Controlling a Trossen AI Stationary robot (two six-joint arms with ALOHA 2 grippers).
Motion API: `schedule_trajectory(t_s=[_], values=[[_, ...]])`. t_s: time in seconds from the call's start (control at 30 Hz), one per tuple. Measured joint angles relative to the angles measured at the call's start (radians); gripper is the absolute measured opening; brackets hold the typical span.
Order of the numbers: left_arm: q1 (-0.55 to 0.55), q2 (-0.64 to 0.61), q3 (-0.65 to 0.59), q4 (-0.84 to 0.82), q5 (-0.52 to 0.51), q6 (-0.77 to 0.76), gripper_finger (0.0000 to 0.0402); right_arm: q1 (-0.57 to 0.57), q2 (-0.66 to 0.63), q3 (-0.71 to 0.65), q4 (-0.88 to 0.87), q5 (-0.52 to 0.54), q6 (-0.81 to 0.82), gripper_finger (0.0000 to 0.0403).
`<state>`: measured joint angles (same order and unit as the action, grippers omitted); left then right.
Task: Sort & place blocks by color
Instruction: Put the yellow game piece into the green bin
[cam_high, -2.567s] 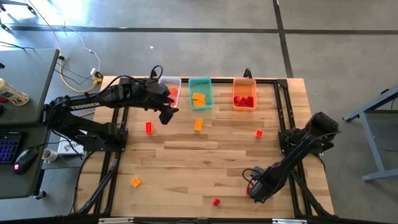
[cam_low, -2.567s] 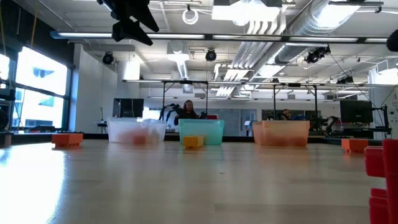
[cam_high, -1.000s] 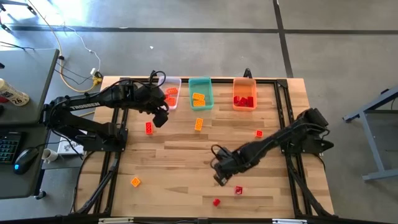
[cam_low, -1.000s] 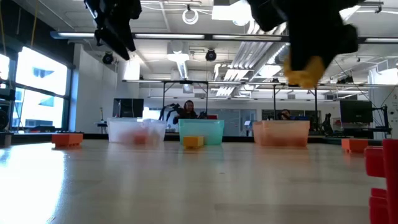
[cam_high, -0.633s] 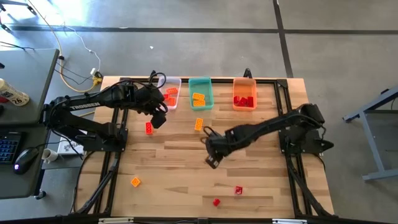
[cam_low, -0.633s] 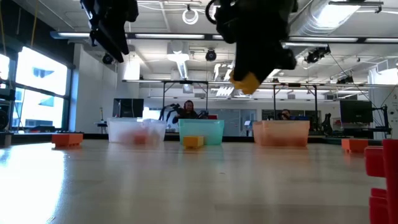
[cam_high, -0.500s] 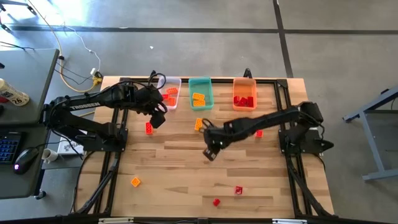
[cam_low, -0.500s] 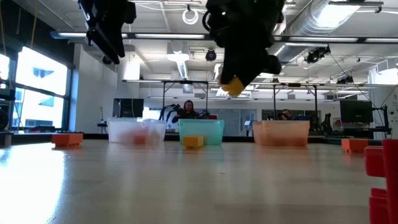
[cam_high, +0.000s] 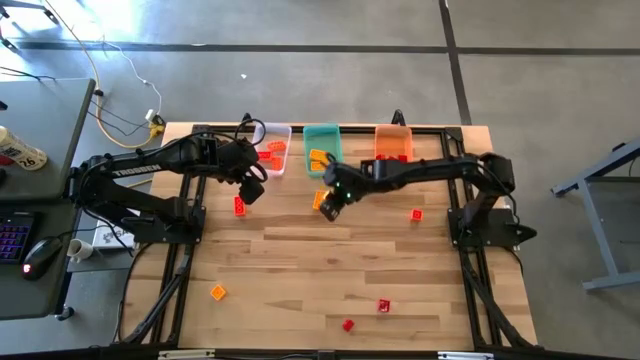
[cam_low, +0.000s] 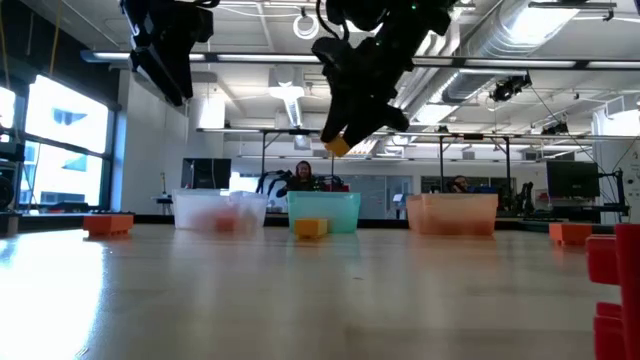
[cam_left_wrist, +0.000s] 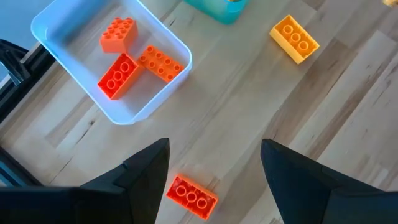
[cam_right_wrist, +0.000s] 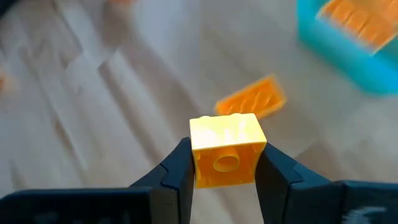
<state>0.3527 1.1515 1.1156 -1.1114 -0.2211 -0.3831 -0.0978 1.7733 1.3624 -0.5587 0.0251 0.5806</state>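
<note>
A yellow-orange block (cam_right_wrist: 227, 151) hangs in the air with my right gripper (cam_high: 327, 203) shut on it, just in front of the teal bin (cam_high: 322, 150) and above a yellow-orange block (cam_right_wrist: 252, 99) lying flat on the table. My left gripper (cam_high: 251, 189) hovers open, high above an orange-red block (cam_left_wrist: 191, 196) on the wood, in front of the clear bin (cam_left_wrist: 112, 62). That bin holds three orange-red blocks. The orange bin (cam_high: 393, 150) holds red blocks. My right gripper pinches the yellow-orange block by two opposite sides (cam_right_wrist: 196, 155) between its two fingers (cam_right_wrist: 177, 171). The fingers slant down from the table's right side. The block is lifted well clear of the table (cam_low: 337, 146).
Loose blocks lie on the wood: an orange-red one (cam_high: 416, 214) at the right, two red ones (cam_high: 383, 306) (cam_high: 347, 325) near the front edge, an orange one (cam_high: 217, 293) at the front left. The three bins stand in a row along the far edge.
My right gripper has carried the yellow-orange block from the table's near middle toward the far edge and a little left, up to the teal bin's front. The block stays lifted and held.
</note>
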Motion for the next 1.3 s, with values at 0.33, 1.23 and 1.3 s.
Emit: schedule_trajectory(t_s=[0.33,1.23,1.3], values=[[0.0,0.0,0.0,0.002,0.0,-0.011,0.0239,-0.157,0.0,0.0,0.156,0.062,-0.108,0.0103],[0.0,0.0,-0.053,0.009,0.06,-0.157,0.0239,-0.299,0.13,-0.003,0.281,0.048,-0.319,0.0103],[0.0,0.0,-0.053,0.011,0.059,-0.165,0.0239,-0.309,0.142,-0.003,0.281,0.019,-0.317,0.0103]])
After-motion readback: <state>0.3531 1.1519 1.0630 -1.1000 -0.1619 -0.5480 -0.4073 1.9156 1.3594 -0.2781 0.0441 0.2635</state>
